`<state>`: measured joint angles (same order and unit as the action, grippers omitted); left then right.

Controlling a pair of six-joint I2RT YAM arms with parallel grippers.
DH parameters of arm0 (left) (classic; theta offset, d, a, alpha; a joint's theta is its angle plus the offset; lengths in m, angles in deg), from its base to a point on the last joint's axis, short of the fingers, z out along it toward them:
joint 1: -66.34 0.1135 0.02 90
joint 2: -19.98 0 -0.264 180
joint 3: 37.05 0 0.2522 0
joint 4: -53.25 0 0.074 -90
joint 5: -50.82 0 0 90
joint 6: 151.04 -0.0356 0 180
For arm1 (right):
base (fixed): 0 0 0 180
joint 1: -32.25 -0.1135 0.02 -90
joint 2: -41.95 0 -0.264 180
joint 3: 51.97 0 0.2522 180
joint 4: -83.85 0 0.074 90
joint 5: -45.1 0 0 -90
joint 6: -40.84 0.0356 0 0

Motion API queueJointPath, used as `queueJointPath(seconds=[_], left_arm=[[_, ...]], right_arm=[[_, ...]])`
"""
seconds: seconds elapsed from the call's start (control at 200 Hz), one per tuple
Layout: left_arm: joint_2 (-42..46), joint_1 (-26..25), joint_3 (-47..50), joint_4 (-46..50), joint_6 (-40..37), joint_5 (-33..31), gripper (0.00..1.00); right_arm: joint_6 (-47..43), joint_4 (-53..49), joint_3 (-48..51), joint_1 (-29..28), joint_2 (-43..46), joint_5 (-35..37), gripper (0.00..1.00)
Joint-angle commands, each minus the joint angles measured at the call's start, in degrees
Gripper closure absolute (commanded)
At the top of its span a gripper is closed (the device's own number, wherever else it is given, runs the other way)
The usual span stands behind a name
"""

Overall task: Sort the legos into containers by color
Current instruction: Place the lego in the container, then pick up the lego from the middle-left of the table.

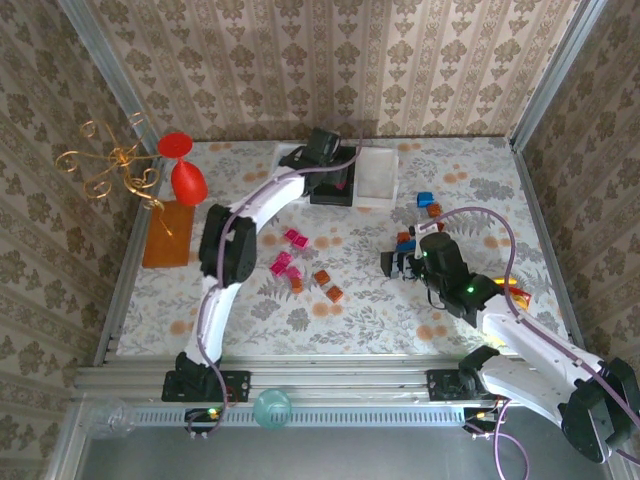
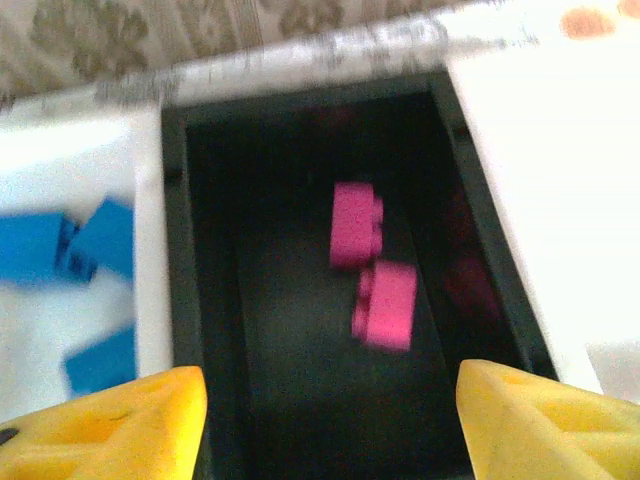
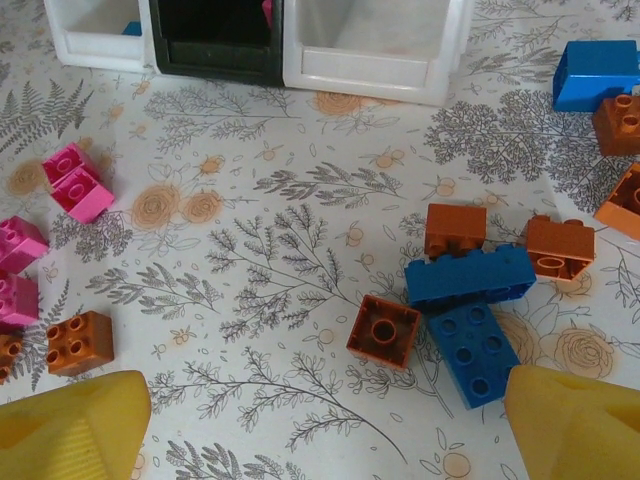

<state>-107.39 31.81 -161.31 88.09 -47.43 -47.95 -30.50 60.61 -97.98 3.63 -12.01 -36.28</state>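
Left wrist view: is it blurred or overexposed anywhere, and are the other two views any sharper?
Left wrist view: motion-blurred, the pink bricks in the black bin are smeared, and the white bin on the right is washed out by glare. Right wrist view: sharp, studs on the blue bricks are distinct, shadows soft. Top view: evenly lit and in focus, but fine detail is small.

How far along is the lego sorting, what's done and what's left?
Done: two pink bricks lie in the black bin, and blue bricks in the white bin beside it. In hand: nothing; the left tool hangs open over the black bin, the right tool open above the table. Left: loose pink legos, orange legos and blue legos on the table; the other white bin looks empty.
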Motion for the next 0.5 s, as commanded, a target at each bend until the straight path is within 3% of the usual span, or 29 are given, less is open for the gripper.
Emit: queueJointPath(seconds=[0.0, 0.115, 0.22, 0.32, 0.495], left_arm=[[15.4, -1.3, 17.0, -8.5, -0.6, 3.4, 0.29], [28.0, -0.5, 37.6, -14.0, 0.1, 4.9, 0.26], [35.5, 2.0, 49.6, -14.3, 1.1, 6.3, 0.25], [37.8, 4.9, 54.8, -12.9, 1.5, 9.8, 0.26], [37.2, 7.1, 57.9, -9.6, -0.9, 10.0, 0.28]], right_arm=[[0.6, -0.7, 1.6, 0.2, 0.7, 0.6, 0.07], [-0.8, 2.8, 3.0, 0.1, 0.2, -4.1, 0.07], [-1.2, 8.2, 4.0, -0.2, -1.5, -8.4, 0.08], [0.1, 10.9, 3.0, -0.4, -5.1, -8.8, 0.08], [1.7, 10.8, 0.3, -0.6, -9.6, -8.5, 0.08]])
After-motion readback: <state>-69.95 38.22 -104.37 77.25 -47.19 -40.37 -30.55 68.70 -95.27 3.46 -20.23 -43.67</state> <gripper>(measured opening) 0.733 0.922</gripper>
